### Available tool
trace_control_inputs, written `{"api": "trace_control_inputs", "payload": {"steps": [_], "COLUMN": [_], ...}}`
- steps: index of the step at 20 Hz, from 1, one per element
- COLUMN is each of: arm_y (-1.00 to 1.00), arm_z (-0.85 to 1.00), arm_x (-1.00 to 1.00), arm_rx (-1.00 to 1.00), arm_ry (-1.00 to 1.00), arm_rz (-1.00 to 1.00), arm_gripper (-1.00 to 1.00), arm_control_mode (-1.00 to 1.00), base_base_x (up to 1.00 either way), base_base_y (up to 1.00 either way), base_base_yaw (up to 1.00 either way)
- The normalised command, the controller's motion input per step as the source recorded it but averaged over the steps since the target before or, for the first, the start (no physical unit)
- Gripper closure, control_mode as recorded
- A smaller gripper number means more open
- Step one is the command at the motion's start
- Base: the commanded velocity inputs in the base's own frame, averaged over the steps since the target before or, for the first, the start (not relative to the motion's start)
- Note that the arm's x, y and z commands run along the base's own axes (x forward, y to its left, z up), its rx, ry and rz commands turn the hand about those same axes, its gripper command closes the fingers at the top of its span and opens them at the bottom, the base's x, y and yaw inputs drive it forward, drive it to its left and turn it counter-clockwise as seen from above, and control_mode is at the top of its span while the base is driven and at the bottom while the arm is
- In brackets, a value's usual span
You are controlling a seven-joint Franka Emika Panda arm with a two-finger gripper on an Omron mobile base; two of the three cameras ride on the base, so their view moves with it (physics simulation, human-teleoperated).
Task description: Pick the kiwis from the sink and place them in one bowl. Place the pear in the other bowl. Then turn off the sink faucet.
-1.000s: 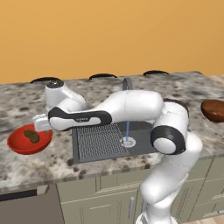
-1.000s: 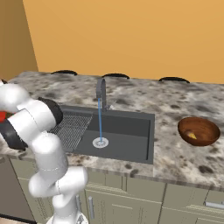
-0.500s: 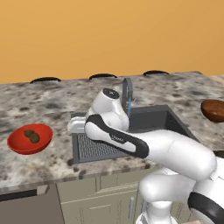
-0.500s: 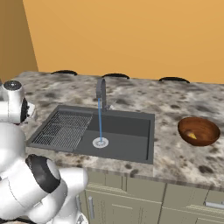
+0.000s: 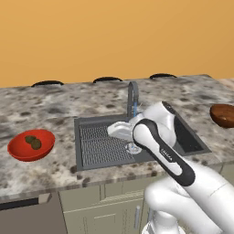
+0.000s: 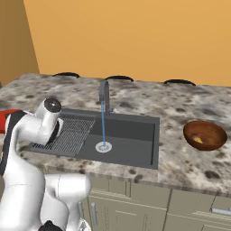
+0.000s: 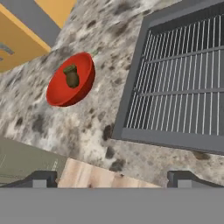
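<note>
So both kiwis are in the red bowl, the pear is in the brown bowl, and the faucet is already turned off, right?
Not quite: the faucet is running, with a thin blue stream falling to the sink drain in the right base view. The rest holds: both kiwis sit in the red bowl, and the pear lies in the brown bowl.

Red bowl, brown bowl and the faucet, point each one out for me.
red bowl (image 5: pixel 18 153), left base view, bare inner wall on its left side
brown bowl (image 6: pixel 208 133), right base view, inside surface near the middle
faucet (image 6: pixel 104 90), right base view, top of the arched spout
</note>
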Motion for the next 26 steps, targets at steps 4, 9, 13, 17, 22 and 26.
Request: {"api": "trace_control_inputs", "payload": {"steps": [4, 9, 13, 17, 22, 26], "arm_y": [-1.0, -1.0, -0.97, -0.91, -0.73, -0.46], "arm_z": [0.25, 0.18, 0.15, 0.18, 0.07, 0.16], "arm_x": [-0.16, -0.21, -0.1, -0.03, 0.03, 0.22], "arm_rx": [0.13, 0.11, 0.13, 0.1, 0.06, 0.02], "arm_ry": [-0.03, -0.07, -0.08, -0.15, -0.24, -0.27], "arm_rz": [0.01, 0.01, 0.04, 0.06, 0.07, 0.11], "arm_gripper": [-1.0, -1.0, -1.0, -1.0, -1.0, -1.0], "arm_control_mode": [-1.0, -1.0, -1.0, -1.0, -1.0, -1.0], "base_base_x": [0.0, 0.0, 0.0, 0.0, 0.0, 0.0], "base_base_y": [0.0, 0.0, 0.0, 0.0, 0.0, 0.0], "base_base_yaw": [0.0, 0.0, 0.0, 0.0, 0.0, 0.0]}}
